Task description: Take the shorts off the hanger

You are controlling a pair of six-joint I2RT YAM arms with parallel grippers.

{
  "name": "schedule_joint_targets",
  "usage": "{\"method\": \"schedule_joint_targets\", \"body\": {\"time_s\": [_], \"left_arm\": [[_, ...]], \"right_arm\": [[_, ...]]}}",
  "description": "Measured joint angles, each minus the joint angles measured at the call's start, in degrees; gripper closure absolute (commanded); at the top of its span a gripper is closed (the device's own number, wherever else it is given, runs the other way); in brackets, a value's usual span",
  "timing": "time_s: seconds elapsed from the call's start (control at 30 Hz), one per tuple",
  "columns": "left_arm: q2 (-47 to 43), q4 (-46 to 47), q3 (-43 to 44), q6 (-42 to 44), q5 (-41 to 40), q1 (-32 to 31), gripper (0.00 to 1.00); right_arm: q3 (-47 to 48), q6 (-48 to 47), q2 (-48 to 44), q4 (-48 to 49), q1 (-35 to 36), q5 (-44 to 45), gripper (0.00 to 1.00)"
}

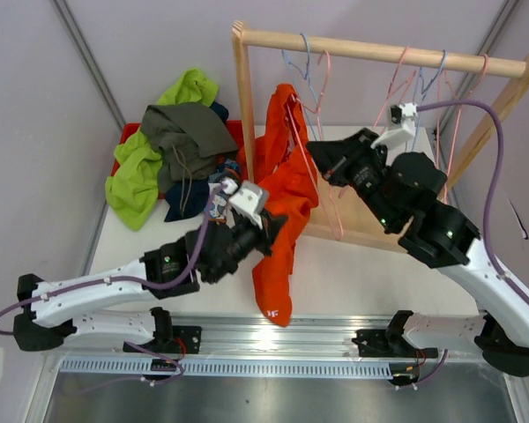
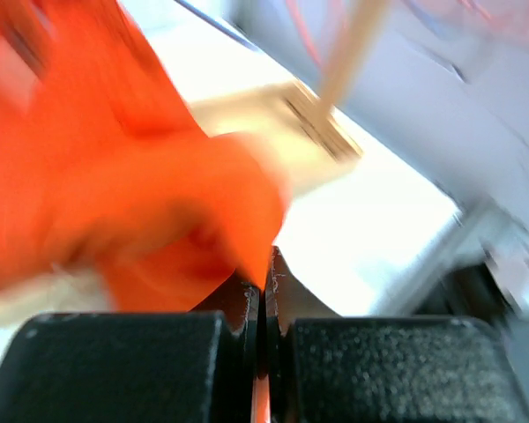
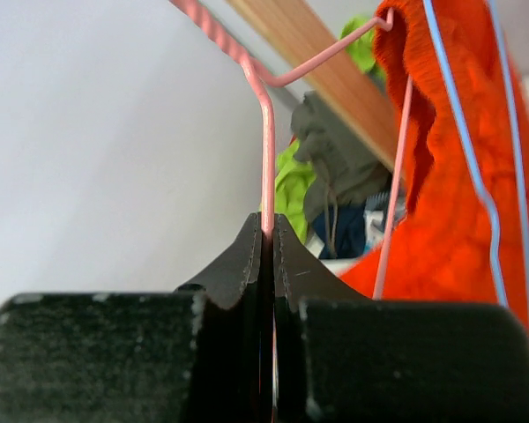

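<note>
- the orange shorts (image 1: 275,273) are off the bar of the wooden rack (image 1: 379,51). they hang by its left post from a pink hanger (image 3: 267,150), with the lower end trailing down in front of the rack over the table (image 1: 335,264).
- the left gripper (image 1: 266,222) sits in front of the rack's left post. its jaws are pressed together on a fold of orange cloth, and the blurred left wrist view shows the fabric pinched right at the tips. this hold looks meant for dragging the shorts down and away from the rack.
- the right gripper (image 1: 320,161) is just right of that post, under the top bar. its jaws are closed flat on the hanger's thin wire. judging by this, it pins the hanger so it cannot swing or slide while the cloth is pulled.
- the waistband looks bunched high around the hanger's shoulder, so the shorts seem not yet free. the two arms oppose each other, one holding and one tugging.
- a risk: a sideways pull could lift the hook off the bar rather than slip the fabric off.
- left of the rack, a red tray (image 1: 128,132) holds a heap: a grey pair (image 1: 181,128), a lime green pair (image 1: 132,181) and a navy pair (image 1: 187,198), all off their hangers.
- the other hangers (image 1: 397,79) along the bar are bare.
</note>
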Motion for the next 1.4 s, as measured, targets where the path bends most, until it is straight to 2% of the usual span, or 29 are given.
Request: {"method": "schedule_joint_targets", "body": {"time_s": [0.27, 0.43, 0.6, 0.77, 0.97, 1.1, 1.27, 1.4], "left_arm": [[4.4, -4.2, 10.7, 3.7, 5.4, 18.4, 1.00], [8.7, -7.3, 13.7, 4.2, 9.2, 24.7, 1.00], [5.4, -10.2, 10.8, 2.8, 12.1, 24.6, 1.00], [-8.5, -16.3, 3.3, -0.7, 11.1, 19.8, 1.00], [-20.2, -28.3, 3.7, -4.0, 4.7, 16.7, 1.00], [-19.8, -36.0, 6.3, -4.0, -1.0, 16.7, 1.00], [-13.9, -41.4, 13.9, -1.0, -6.2, 17.5, 1.00], [-9.1, -41.2, 23.0, 4.1, -6.3, 22.6, 1.00]], "right_arm": [[-3.3, 10.2, -7.3, -7.5, 0.4, -5.5, 1.00], [-2.2, 11.6, -7.0, -10.1, 0.6, -7.4, 1.00], [3.8, 9.5, -3.5, -11.1, 0.6, -6.7, 1.00], [14.6, 4.5, 3.8, -11.2, -0.1, -5.3, 1.00], [23.0, 1.4, 13.0, -9.5, -5.1, -7.3, 1.00], [24.0, 0.9, 17.7, -8.8, -8.5, -9.5, 1.00], [24.2, 1.0, 23.6, -8.3, -11.9, -13.3, 1.00], [24.1, 1.1, 26.4, -8.3, -13.1, -15.8, 1.00]]}}
